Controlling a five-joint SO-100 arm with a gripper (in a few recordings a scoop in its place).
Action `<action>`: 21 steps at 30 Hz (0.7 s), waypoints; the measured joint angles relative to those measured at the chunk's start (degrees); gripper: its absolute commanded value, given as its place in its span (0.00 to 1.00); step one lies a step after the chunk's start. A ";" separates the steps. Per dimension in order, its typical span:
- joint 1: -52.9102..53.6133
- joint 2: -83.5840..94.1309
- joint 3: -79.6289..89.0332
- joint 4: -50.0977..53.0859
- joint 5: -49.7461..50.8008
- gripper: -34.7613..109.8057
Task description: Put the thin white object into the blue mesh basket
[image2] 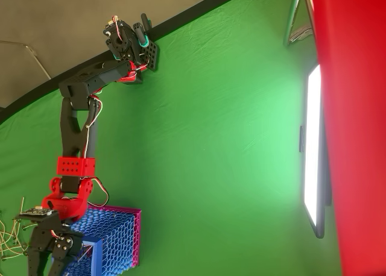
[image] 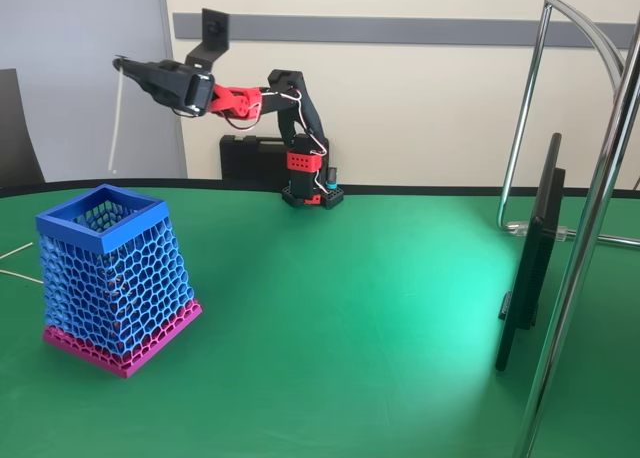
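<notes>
One arm stood at the far edge of the bench (image: 380, 308), which carried a green cover. The arm reached out to the left in the fixed view, with its gripper (image: 122, 66) raised high above the bench surface. The fingers (image: 140, 71) were pressed together on the top end of one white stick (image: 115, 118), which hung straight down from them with its lower end free in the air, above and behind the basket rim in that view. The dark tip of the stick could not be made out.

One blue basket (image: 115, 278) stood upright near the left edge of the bench in the fixed view, its square rim open upward and its magenta base band resting on the cover. In the wrist view the gripper (image2: 45, 261) lay over the basket (image2: 117, 234) at the bottom left corner of the picture.

At least two thin pale sticks (image: 15, 263) lay on the bench at its left edge, beside the basket. One flat screen (image: 535, 258) stood upright near the right edge of the bench. One black case (image: 250, 163) lay behind the arm base.
</notes>
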State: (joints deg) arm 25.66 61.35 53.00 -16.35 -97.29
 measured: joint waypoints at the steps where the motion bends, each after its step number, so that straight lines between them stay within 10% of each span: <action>1: 0.26 -0.09 0.09 0.00 0.00 0.25; 21: 1.14 3.69 25.22 -1.32 14.15 0.34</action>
State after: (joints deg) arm 26.81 65.04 78.22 -17.67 -83.14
